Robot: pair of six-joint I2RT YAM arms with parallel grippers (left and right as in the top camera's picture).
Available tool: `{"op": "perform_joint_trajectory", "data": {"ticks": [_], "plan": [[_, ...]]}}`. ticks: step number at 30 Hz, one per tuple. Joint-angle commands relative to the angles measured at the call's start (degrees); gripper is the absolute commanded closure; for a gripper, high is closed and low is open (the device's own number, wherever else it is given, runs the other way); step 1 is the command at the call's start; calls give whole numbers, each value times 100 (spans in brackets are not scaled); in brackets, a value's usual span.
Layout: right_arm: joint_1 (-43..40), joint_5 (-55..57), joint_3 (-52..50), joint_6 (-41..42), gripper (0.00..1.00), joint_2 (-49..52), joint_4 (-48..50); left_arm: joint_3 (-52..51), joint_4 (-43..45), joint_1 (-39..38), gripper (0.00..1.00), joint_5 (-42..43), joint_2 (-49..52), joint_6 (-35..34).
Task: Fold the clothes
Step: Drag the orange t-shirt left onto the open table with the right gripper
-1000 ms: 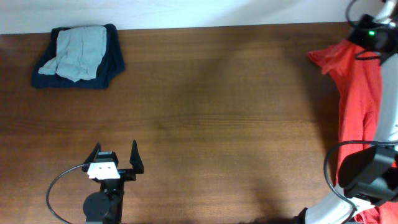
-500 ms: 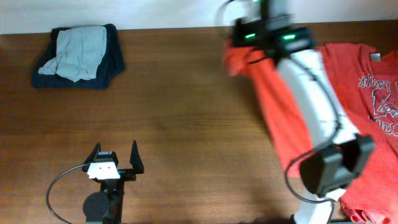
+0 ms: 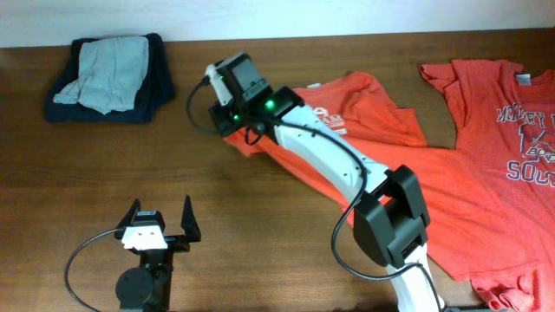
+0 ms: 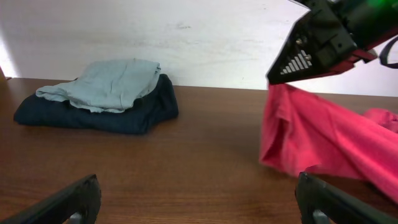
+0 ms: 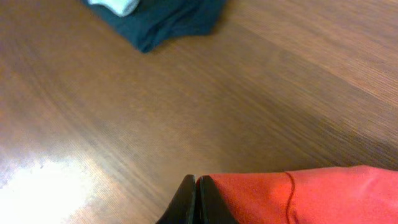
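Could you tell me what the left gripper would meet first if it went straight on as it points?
Probably the right end of the folded dark navy cloth pile, across bare brown wooden table; the left gripper might narrowly miss.

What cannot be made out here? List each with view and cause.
Overhead: far-right T-shirt lettering, cut by edge.
Right wrist: grip of right end effector on pinched T-shirt, below frame.
Right wrist: folded pile, cut by top edge.
Left wrist: left end effector fingers, mostly below frame.

a dark navy folded garment [image 3: 158,85] lies at the 10 o'clock corner of the brown wooden table [image 3: 260,195]. a pale grey-green garment [image 3: 111,69] rests on top of it.
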Motion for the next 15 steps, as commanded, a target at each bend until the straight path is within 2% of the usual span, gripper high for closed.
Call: {"op": "perform_joint_trajectory", "data": {"ticks": [1, 6, 9, 12, 15], "plan": [[166, -81, 122, -271, 95, -151, 31, -22, -7, 35, 1, 46, -31, 92], [271, -208, 122, -271, 95, -151, 42, -22, -7, 35, 1, 46, -31, 92], [280, -621, 122, -271, 81, -151, 57, -22, -7, 35, 1, 48, -31, 92], [280, -837, 129, -275, 74, -162, 81, -22, -7, 35, 1, 46, -31, 92], [280, -1021, 129, -525, 62, -192, 87, -22, -7, 35, 1, 46, -31, 92]]}}
